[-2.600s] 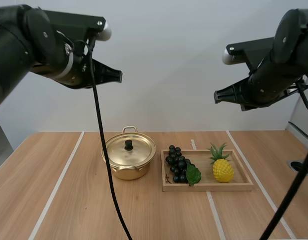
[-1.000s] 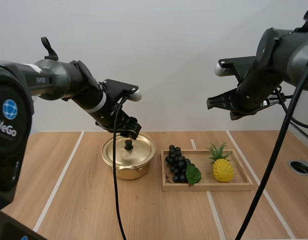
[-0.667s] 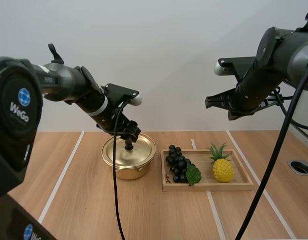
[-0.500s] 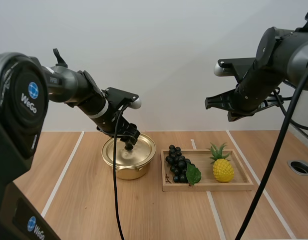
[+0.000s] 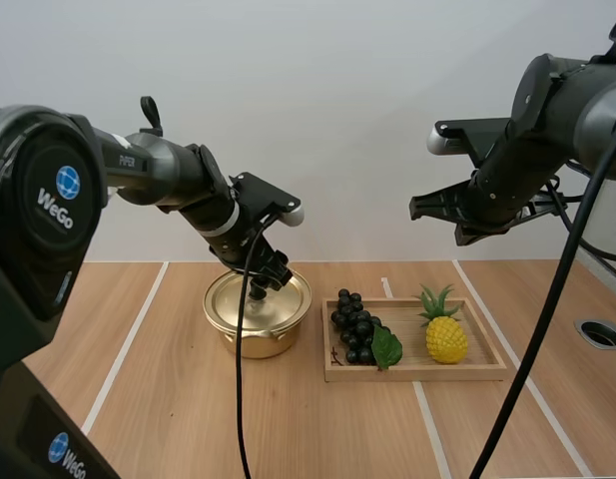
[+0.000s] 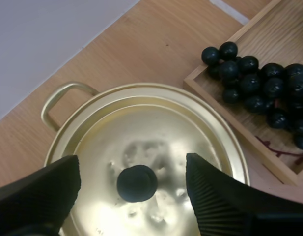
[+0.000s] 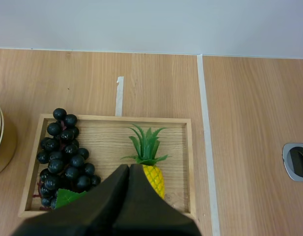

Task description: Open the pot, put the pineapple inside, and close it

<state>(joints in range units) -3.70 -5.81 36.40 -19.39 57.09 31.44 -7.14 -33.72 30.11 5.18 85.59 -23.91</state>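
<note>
Pot: round gold metal pot (image 5: 250, 345) on the light wooden table (image 5: 138, 399), just left of the tray. One loop handle (image 6: 63, 94) shows on its far side in the left wrist view.
Lid: flat gold metal lid (image 6: 156, 140) seated on the pot, so the pot is closed. Small round black knob (image 6: 137, 183) stands upright at its centre.
Left gripper: left gripper (image 6: 132, 169) is down over the lid with jaws spread wide, one ribbed finger (image 6: 43, 189) on each side of the knob. Clear gap on both sides, no contact with the knob, nothing held. In the high view the left gripper (image 5: 262, 283) sits right at the knob, arm reaching in from the left.
Pineapple: small yellow toy pineapple with a green leafy crown (image 5: 446, 339), in the right half of the tray. Crown points to the tray's far edge. Apart from the grapes, untouched.
Tray: shallow rectangular wooden tray (image 5: 417, 374) on the table, just beside the pot with a small gap between them.
Grapes: bunch of dark, near-black grapes (image 5: 355, 327) with one green leaf (image 5: 387, 347), in the tray's left half on the pot side.
Right gripper: right gripper (image 5: 419, 208) is high above the table, over the tray. Fingers are pressed together into one dark wedge, holding nothing. In the right wrist view the right gripper (image 7: 127, 169) has its tip lined up over the pineapple.
</note>
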